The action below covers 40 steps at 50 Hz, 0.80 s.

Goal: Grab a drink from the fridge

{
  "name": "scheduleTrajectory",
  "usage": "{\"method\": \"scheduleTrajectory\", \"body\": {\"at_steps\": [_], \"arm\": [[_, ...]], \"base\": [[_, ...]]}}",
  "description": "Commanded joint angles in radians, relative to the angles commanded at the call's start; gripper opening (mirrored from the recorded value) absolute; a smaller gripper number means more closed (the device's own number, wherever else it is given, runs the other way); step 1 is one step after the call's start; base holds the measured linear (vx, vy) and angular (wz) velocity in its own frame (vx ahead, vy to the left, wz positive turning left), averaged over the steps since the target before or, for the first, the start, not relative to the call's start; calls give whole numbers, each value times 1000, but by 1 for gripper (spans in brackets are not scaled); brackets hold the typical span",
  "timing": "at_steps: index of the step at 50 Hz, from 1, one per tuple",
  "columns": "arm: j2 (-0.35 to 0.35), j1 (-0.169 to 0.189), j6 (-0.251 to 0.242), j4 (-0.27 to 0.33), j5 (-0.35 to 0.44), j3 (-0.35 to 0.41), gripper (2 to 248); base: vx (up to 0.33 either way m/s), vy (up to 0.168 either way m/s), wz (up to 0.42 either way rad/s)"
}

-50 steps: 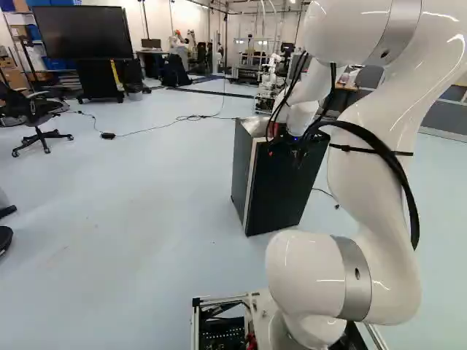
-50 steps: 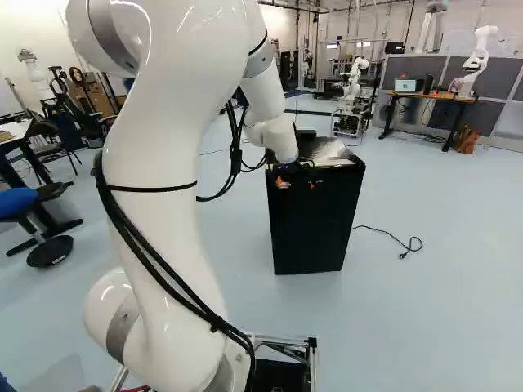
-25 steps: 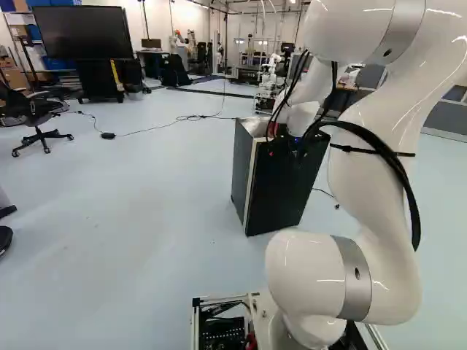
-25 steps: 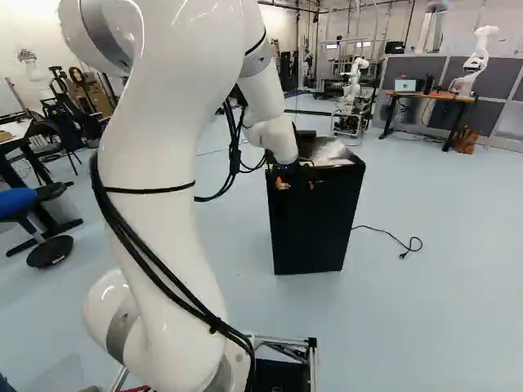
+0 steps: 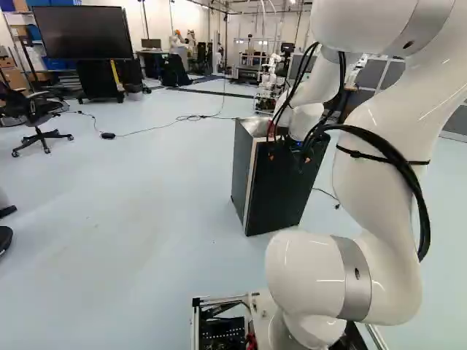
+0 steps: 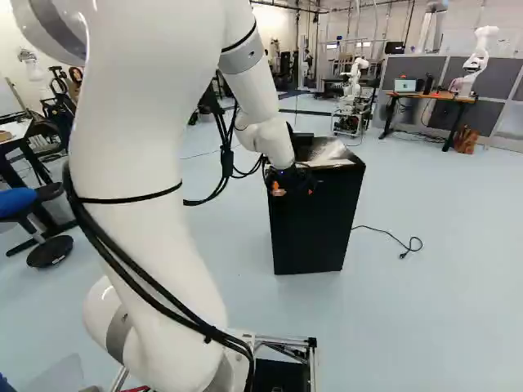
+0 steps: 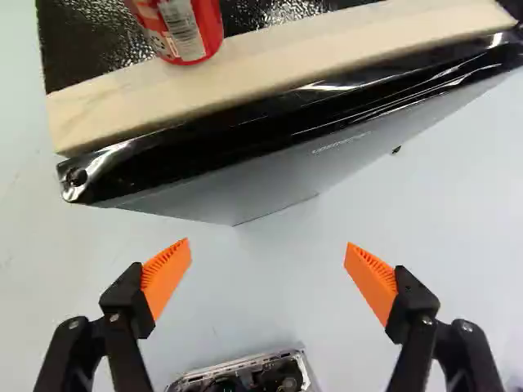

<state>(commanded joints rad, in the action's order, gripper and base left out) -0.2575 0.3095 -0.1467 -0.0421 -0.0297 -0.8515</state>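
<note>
Red metal can point(image 7: 184, 28), one only, partly cut off by the wrist view, stands at the top of the black box-shaped fridge point(image 6: 315, 224), over the inner side of the pale wooden strip point(image 7: 270, 65) along its edge. A white label with a barcode shows on the can's side, and small pale letters run along the fridge's face below the glossy black rim; both are too small to tell for certain. Behind the can, the fridge's top is black, shiny and pebbled.

The black gripper point(image 6: 294, 189) hangs by the fridge's near upper edge. Its jaws are spread wide, two orange ribbed pads point(image 7: 166, 273) well apart, with pale floor showing between them; the can lies ahead of them, across the strip.

Smooth blue-grey floor point(image 5: 146, 219) surrounds the fridge. One black cable with a plug point(image 6: 405, 251) lies to its right, and another cable point(image 5: 164, 125) runs off to its left. Beyond the fridge to the right, a wooden tabletop point(image 6: 433, 95) carries one open laptop point(image 6: 404, 84), with a white robot arm point(image 6: 476, 61) by its far end and grey partitions point(image 6: 511, 73) behind. Far left of the fridge stand one large black screen point(image 5: 82, 33) and one black wheeled chair point(image 5: 33, 109).
</note>
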Motion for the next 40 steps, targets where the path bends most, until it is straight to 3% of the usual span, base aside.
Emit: {"method": "scheduleTrajectory", "body": {"at_steps": [31,40], "arm": [[136,-60,0,0,319,157,247],[146,-86,0,0,414,167,247]], "base": [[0,0,0],[0,0,0]]}}
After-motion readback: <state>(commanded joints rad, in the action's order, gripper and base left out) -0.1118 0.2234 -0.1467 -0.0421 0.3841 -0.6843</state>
